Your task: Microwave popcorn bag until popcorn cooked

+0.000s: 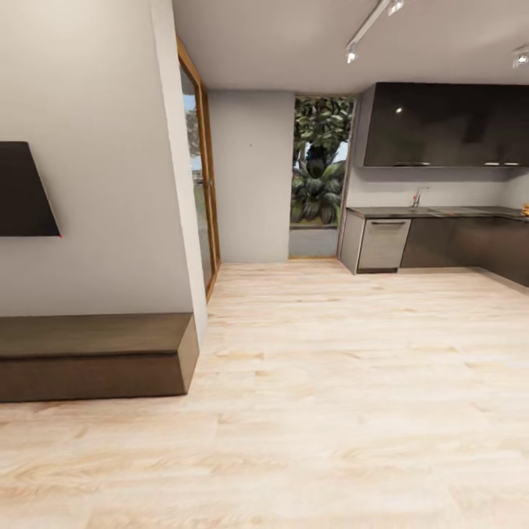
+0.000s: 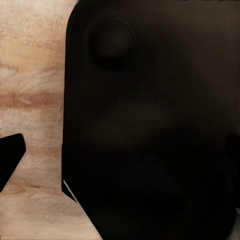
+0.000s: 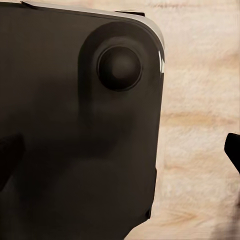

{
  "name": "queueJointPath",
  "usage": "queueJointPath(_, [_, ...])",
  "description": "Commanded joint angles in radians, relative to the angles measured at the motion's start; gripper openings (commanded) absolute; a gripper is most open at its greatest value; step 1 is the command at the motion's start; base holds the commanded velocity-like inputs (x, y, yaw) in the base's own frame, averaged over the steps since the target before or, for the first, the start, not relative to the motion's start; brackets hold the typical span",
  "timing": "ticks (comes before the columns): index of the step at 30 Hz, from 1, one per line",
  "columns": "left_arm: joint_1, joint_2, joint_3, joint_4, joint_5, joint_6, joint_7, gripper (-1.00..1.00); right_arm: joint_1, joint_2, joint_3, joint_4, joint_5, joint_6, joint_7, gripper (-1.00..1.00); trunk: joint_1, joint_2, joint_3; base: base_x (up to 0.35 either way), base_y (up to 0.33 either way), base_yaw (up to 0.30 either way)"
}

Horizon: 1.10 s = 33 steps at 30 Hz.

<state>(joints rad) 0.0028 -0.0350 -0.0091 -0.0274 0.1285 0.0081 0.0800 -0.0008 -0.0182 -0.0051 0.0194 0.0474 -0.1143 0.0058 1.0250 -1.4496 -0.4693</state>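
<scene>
The kitchen lies far ahead on the right in the head view. Its grey countertop [image 1: 441, 211] runs over dark cabinet fronts, under glossy dark wall cabinets [image 1: 448, 125]. The popcorn bag, the microwave and the popcorn are out of view. In the left wrist view my left gripper [image 2: 120, 160] hangs over the robot's dark base, with its fingertips [image 2: 11, 159] far apart and nothing between them. My right gripper [image 3: 120, 155] is spread the same way, one fingertip [image 3: 233, 150] at the picture's edge over the wood floor.
Pale wood floor [image 1: 330, 382] stretches from me to the kitchen. A low dark bench [image 1: 95, 356] and a black wall panel [image 1: 26, 191] are at the left, beside a wall corner [image 1: 184, 184]. A steel-fronted appliance [image 1: 383, 245] ends the counter run, next to a doorway with plants [image 1: 319, 169].
</scene>
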Motion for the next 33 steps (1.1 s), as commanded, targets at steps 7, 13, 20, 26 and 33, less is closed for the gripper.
queueJointPath(7, [0.0,0.001,-0.003,-0.003,0.008,-0.03,-0.009,1.0,-0.001,0.002,-0.001,0.002,0.005,-0.006,-0.006,1.0,0.0,0.0,-0.001,0.0,0.0,-0.29])
queueJointPath(13, [0.0,0.001,-0.002,-0.002,0.009,-0.047,-0.009,1.0,-0.001,0.004,-0.001,0.002,0.005,-0.006,-0.007,1.0,0.0,0.0,-0.001,0.0,0.0,-0.29])
queueJointPath(20, [0.0,0.001,-0.002,-0.002,0.008,-0.049,-0.01,1.0,-0.001,0.002,-0.001,0.002,0.005,-0.007,-0.007,1.0,0.0,0.0,-0.001,0.0,0.0,-0.29])
queueJointPath(26, [0.0,0.001,-0.002,-0.002,0.009,-0.049,-0.009,1.0,-0.001,0.001,-0.001,0.002,0.005,-0.005,-0.007,1.0,0.0,0.0,-0.001,0.0,0.0,-0.29])
queueJointPath(33, [0.0,0.001,-0.002,-0.002,0.009,-0.049,-0.01,1.0,-0.001,0.001,-0.001,0.002,0.005,-0.005,-0.007,1.0,0.0,0.0,-0.001,0.0,0.0,-0.29])
